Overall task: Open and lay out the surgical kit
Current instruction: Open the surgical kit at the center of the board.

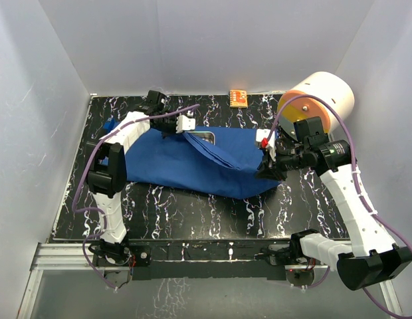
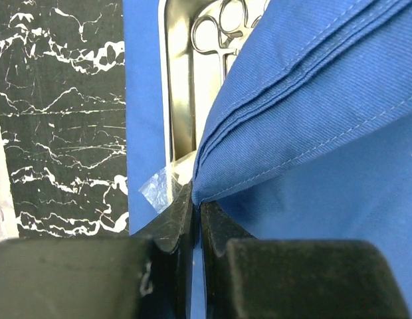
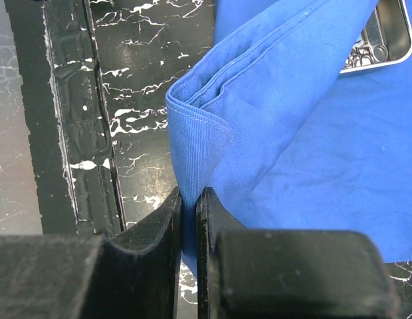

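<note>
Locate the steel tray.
In the top view the tray lies centre-back, half covered by the blue cloth, just right of the left gripper.

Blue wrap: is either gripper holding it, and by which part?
Both. The left gripper pinches a folded corner of the blue wrap beside the steel tray; the right gripper pinches a folded edge at the wrap's right end.

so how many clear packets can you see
1: a clear packet pokes out at the end of the steel tray, just ahead of the left gripper. More may be hidden under the blue cloth.
</note>
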You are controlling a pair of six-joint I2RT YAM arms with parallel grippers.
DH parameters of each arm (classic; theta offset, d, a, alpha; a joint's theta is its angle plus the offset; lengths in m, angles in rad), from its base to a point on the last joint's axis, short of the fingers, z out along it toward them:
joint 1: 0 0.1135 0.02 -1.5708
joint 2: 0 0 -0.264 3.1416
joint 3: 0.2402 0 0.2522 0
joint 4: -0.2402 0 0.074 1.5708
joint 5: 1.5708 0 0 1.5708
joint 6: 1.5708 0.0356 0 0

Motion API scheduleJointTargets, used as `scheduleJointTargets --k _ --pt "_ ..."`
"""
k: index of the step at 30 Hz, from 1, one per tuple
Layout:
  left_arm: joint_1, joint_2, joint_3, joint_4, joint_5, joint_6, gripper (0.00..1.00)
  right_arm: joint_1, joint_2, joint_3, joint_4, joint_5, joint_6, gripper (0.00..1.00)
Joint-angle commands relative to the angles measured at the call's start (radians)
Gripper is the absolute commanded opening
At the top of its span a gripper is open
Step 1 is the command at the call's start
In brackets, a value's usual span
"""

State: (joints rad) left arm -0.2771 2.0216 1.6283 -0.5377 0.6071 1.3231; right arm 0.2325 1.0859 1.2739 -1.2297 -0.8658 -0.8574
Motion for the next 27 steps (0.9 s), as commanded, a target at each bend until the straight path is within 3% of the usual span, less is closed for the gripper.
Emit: scheduleJointTargets --k 1,9,15,23,27 --pt "-0.005 -0.119 0.024 -0.077 -0.030 0.022 0.00 -0.006 -0.020 0.047 0.045 0.010 0.049 0.00" --pt "-0.009 -0.375 -0.110 -0.193 -0.091 0.029 0.00 -0.004 -0.013 0.056 0.036 0.059 0.078 0.00" --pt "-0.070 -0.611 -0.240 -0.443 -0.167 -0.017 0.00 -0.004 -0.039 0.063 0.002 0.081 0.088 0.00" --pt "-0.202 -0.917 -0.369 -0.700 -0.168 -0.300 0.00 -0.004 -0.169 0.008 -0.034 0.142 0.115 0.00" --pt "-0.209 -1.016 -0.423 -0.794 -0.125 -0.357 0.00 -0.005 -0.251 -0.025 -0.062 0.167 0.110 0.03"
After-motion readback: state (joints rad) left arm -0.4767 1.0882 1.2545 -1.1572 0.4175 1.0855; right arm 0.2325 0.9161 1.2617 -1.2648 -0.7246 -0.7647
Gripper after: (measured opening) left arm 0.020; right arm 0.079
